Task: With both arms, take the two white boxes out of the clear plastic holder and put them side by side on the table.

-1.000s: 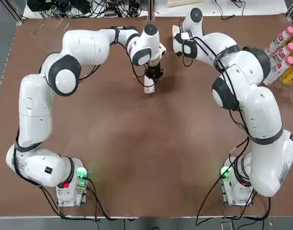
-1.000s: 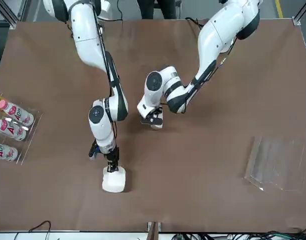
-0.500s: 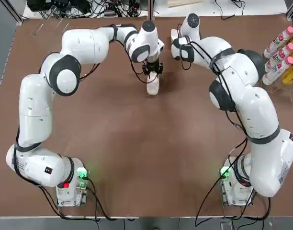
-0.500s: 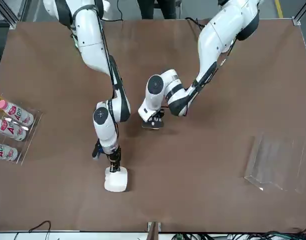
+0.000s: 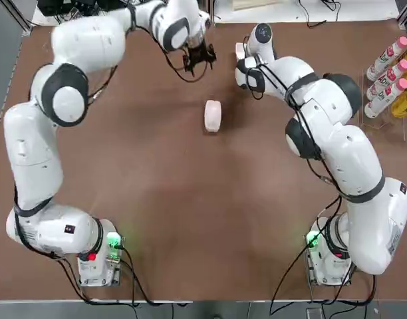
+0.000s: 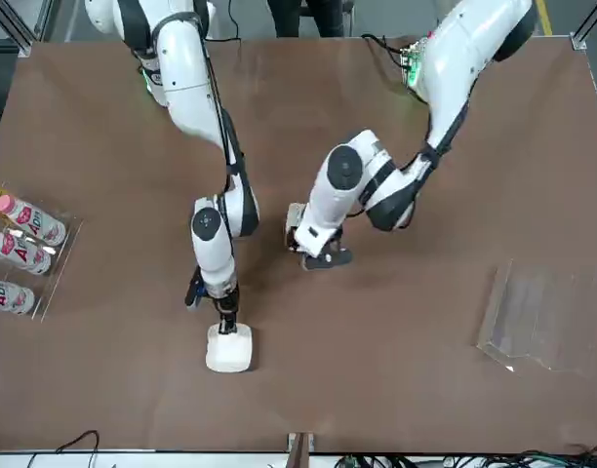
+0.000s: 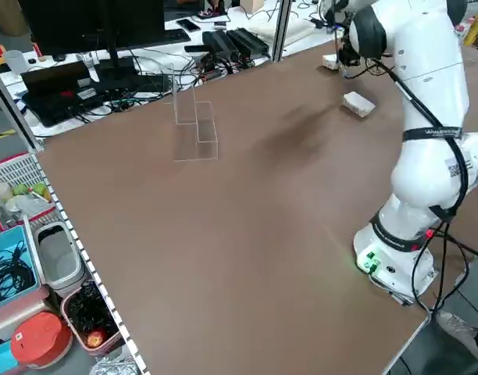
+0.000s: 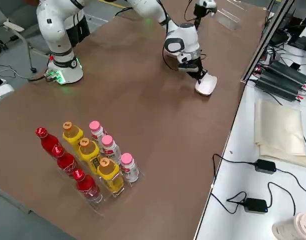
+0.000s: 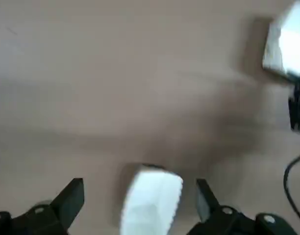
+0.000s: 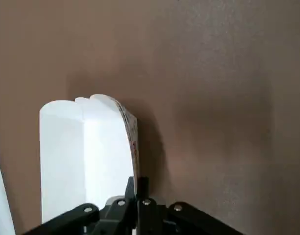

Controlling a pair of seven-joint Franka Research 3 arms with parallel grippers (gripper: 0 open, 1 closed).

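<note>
Your freed white box [image 5: 213, 115] lies flat mid-bench, open room around; left pincer [image 5: 198, 56] spread above it, right pincer [image 6: 226, 322] pressed together at the far-edge box [image 6: 229, 349].

Top view: overhead, my two bases at 6 o'clock. Front view: across the table [image 6: 103, 390], facing me. Side views: raised, looking diagonally from my left and right. Wrist views: close above the tabletop. The lone white box [image 5: 212, 115] at centre appears in top, front [image 6: 295, 226], left side [image 7: 358, 103] and left wrist [image 9: 150, 198] views.
</note>
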